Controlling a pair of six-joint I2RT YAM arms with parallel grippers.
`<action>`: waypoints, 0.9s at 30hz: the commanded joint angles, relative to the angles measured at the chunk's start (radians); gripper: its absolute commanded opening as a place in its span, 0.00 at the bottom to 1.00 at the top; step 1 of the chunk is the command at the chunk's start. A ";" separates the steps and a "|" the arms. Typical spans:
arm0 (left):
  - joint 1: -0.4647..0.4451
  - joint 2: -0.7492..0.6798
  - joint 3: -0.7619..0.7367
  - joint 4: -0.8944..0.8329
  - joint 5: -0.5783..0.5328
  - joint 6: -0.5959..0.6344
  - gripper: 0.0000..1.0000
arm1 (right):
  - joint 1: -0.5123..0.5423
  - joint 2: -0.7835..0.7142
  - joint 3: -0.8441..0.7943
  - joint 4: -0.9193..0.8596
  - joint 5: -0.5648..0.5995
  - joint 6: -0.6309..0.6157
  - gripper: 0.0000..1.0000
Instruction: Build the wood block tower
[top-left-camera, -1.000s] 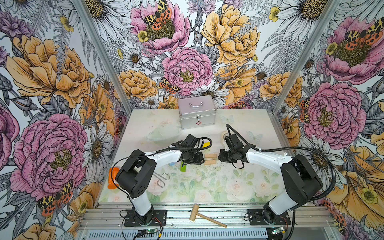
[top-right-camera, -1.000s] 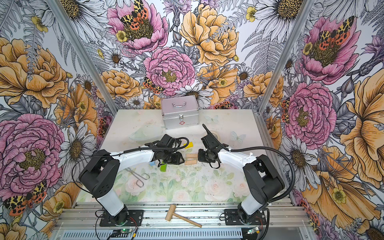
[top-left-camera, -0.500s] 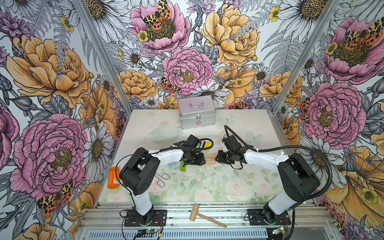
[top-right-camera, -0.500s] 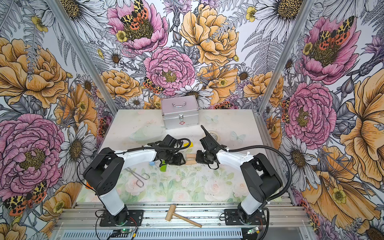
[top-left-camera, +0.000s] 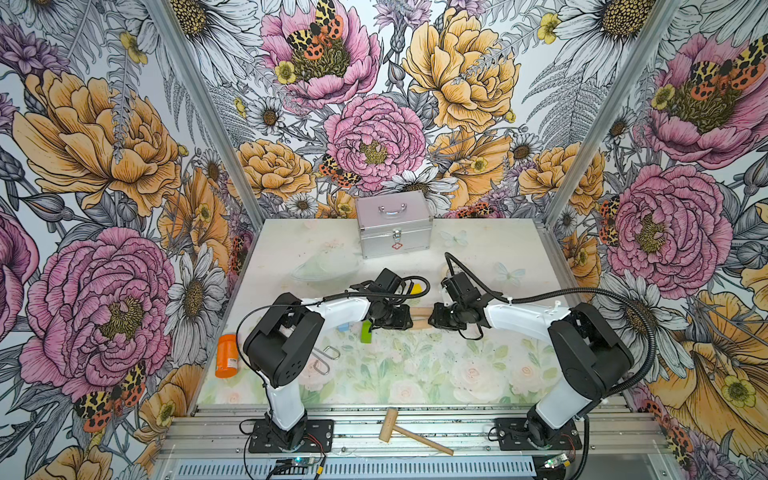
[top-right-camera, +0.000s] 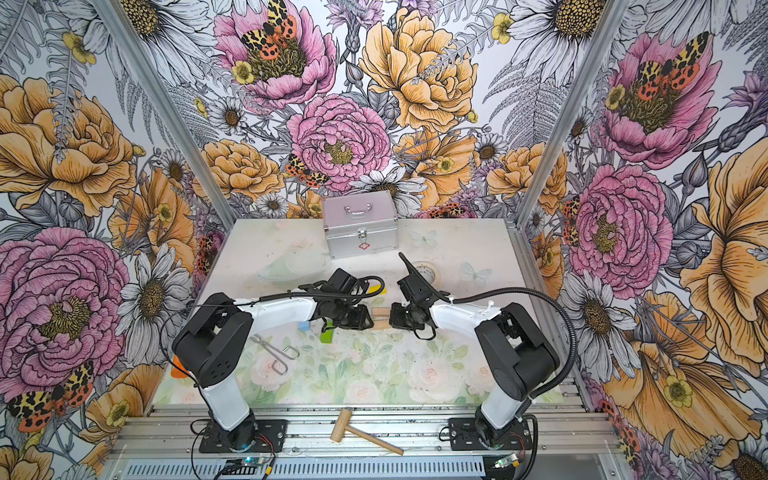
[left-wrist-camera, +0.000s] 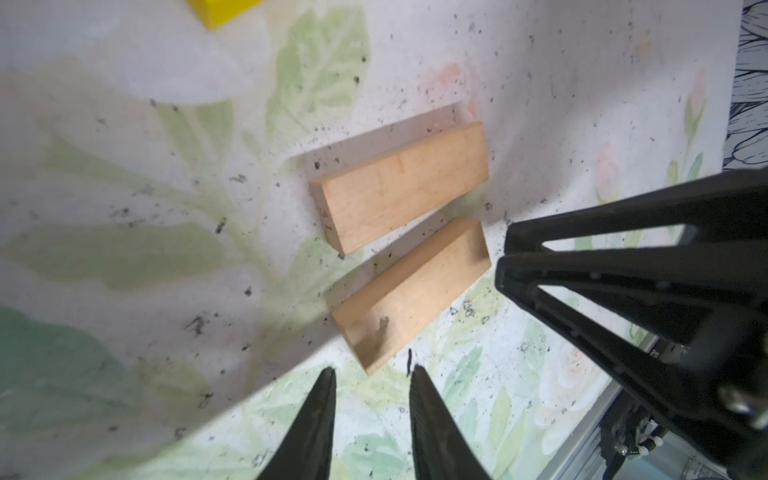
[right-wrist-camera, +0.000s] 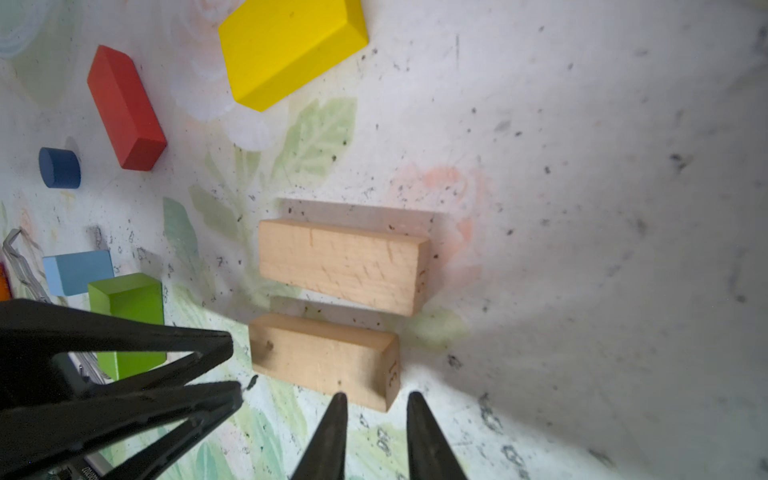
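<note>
Drew in on tan bars (right-wrist-camera: 340, 266) from either end; left them parallel, just apart. Kept left gripper (left-wrist-camera: 372, 374), right gripper (right-wrist-camera: 376, 399) narrowly parted, empty. Base probably laid; red bar (right-wrist-camera: 124, 108) next.

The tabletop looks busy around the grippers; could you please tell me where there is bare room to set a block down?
Bare: the front stretch between the tan bars and the front rail holding the mallet, and the back right beside the silver case. Crowded: left of the bars, around the green bar, light blue cube and red bar.
</note>
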 joint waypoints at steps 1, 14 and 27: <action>-0.006 0.014 0.025 0.006 0.027 -0.002 0.32 | 0.007 0.019 -0.006 0.026 -0.008 0.011 0.27; -0.007 0.067 0.027 0.007 0.029 -0.005 0.28 | 0.008 0.036 -0.013 0.041 -0.011 0.016 0.27; -0.007 0.074 0.044 0.007 0.026 -0.006 0.23 | 0.007 0.040 -0.026 0.056 -0.015 0.025 0.23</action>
